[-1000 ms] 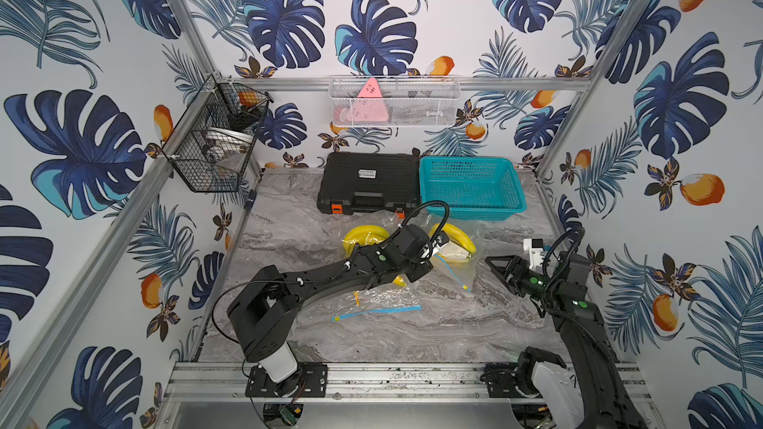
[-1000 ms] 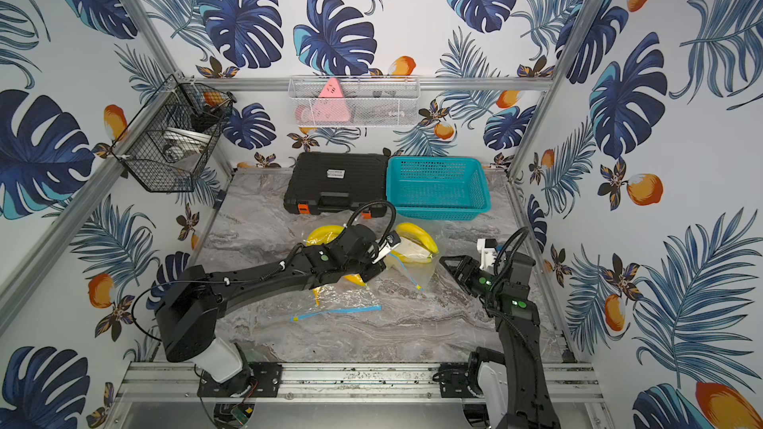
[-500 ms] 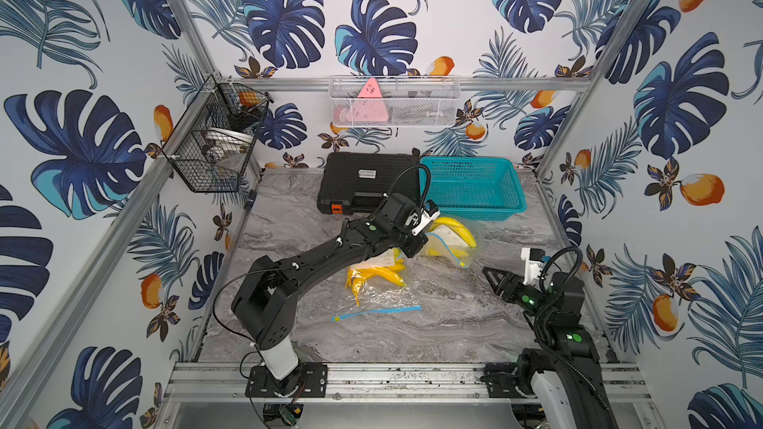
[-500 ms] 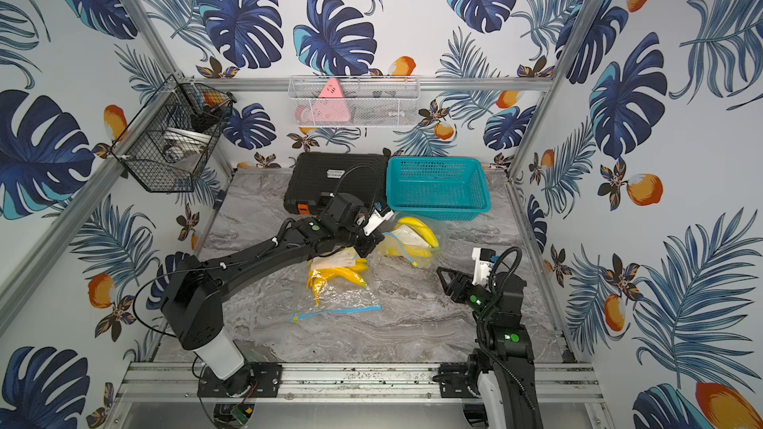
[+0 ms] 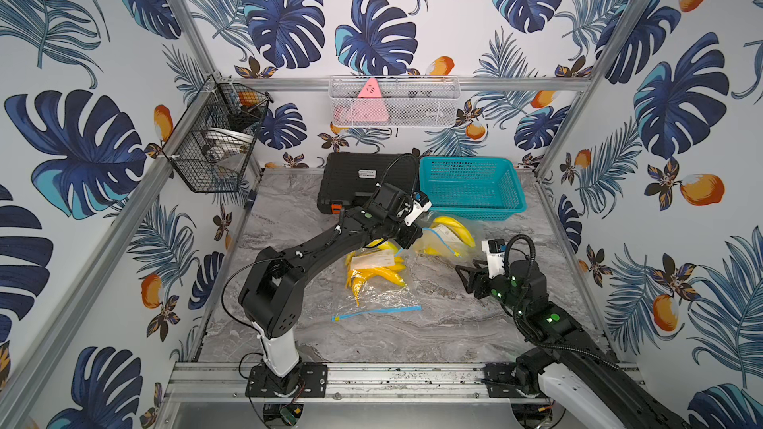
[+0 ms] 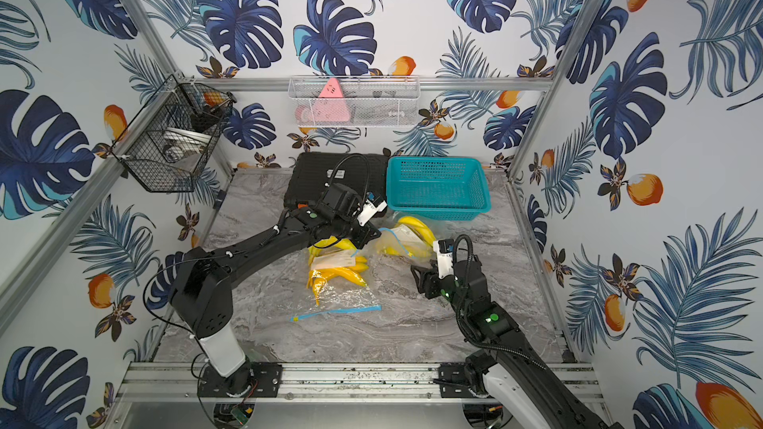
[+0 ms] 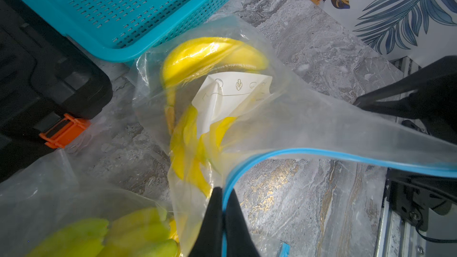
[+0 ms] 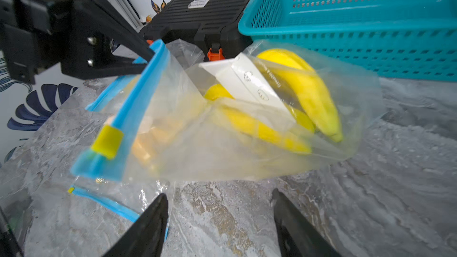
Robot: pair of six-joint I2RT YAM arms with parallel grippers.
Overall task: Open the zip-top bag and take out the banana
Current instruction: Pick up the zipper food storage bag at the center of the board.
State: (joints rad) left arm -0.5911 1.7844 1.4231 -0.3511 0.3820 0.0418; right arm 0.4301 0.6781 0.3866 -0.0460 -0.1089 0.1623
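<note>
A clear zip-top bag (image 5: 438, 241) (image 6: 396, 241) lies in front of the teal basket with a yellow banana (image 5: 454, 226) (image 6: 418, 225) (image 7: 210, 53) (image 8: 311, 95) and a white card inside. My left gripper (image 5: 413, 237) (image 7: 223, 194) is shut on the bag's blue zip strip (image 7: 321, 155) (image 8: 138, 105) and holds that edge off the table. A yellow slider (image 8: 107, 142) sits at the strip's other end. My right gripper (image 5: 464, 272) (image 6: 417, 272) (image 8: 217, 199) stands open just short of the bag, with nothing between its fingers.
A second clear bag (image 5: 380, 270) (image 6: 338, 272) with yellow fruit lies flat mid-table, its blue strip (image 5: 375, 311) toward the front. The teal basket (image 5: 470, 208) and a black case (image 5: 355, 179) stand at the back. Wire baskets hang on the walls.
My left gripper has lifted the bag's zip edge and drawn it toward the back. My right gripper pulled back, then moved left toward the bag.
</note>
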